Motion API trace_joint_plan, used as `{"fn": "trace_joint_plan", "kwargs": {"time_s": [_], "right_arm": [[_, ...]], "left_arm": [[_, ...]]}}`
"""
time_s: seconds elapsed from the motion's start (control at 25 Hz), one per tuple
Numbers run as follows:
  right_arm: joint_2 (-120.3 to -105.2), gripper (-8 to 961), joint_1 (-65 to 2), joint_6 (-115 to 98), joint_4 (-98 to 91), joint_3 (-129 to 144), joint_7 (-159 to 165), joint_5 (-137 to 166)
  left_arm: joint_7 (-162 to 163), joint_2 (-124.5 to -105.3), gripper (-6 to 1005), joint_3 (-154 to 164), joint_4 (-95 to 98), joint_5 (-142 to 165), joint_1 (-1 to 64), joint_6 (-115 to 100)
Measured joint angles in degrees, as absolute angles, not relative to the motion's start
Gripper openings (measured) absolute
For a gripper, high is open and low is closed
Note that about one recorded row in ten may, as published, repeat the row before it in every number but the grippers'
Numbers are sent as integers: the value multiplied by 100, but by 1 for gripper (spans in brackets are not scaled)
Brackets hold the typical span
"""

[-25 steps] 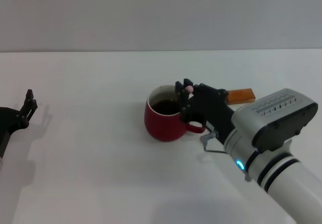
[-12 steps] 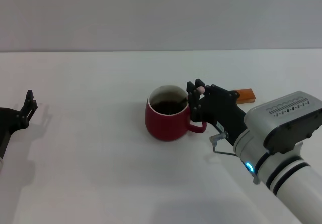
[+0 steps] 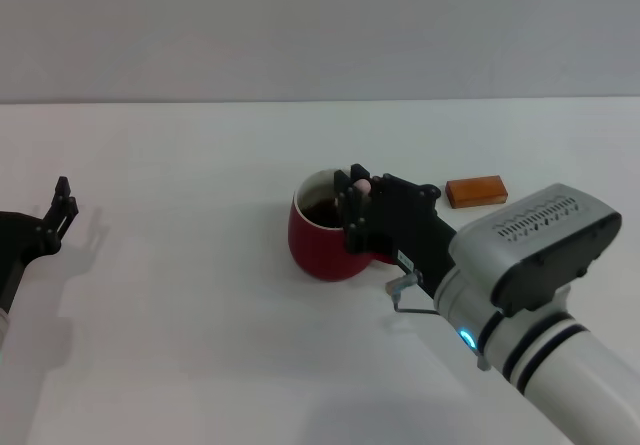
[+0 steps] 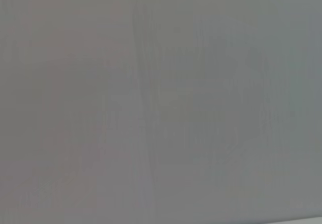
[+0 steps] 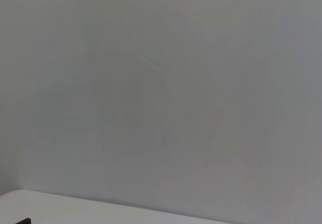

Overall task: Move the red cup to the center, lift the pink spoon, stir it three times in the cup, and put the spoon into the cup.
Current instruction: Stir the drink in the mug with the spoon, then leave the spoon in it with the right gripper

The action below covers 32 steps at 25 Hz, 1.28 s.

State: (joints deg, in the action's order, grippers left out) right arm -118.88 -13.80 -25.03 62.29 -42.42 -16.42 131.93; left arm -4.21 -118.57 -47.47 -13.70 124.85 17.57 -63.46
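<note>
White table (image 3: 200, 345) under a plain grey wall; both wrist views show only that blank wall, the right one also a strip of table edge at its lower border. Nearest the camera, the right arm enters from the lower right corner and reaches diagonally toward the middle. Its gripper (image 3: 355, 197) is over the right side of the cup's (image 3: 322, 233) mouth, fingers pressed together on the pale pink tip of the spoon (image 3: 359, 182); the spoon's lower part is hidden behind the fingers. The cup stands upright near the table's middle, dark liquid visible inside, its handle hidden behind the gripper. Bare table lies in front of and left of the cup. The left gripper (image 3: 62, 208) is parked near the left edge, well apart, fingers spread wide. Beyond the right gripper lies an orange-brown block (image 3: 476, 191).
</note>
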Motion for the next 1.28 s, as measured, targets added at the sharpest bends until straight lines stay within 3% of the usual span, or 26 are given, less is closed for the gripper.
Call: {"fn": "trace_joint_plan", "kwargs": {"time_s": [0.44,1.28], "right_arm": [[-11892,135,-1809,-2515,5859,-4415,-1610,13148],[-11872,135,-1492,-2378,6141,-4283,-1610,13184]], "left_arm": [[-421,-11857,840,-4747,-1389,12463,1732,-6368],[-424,-11866,840,-4757,-1395,12463,1780,-6347]]}}
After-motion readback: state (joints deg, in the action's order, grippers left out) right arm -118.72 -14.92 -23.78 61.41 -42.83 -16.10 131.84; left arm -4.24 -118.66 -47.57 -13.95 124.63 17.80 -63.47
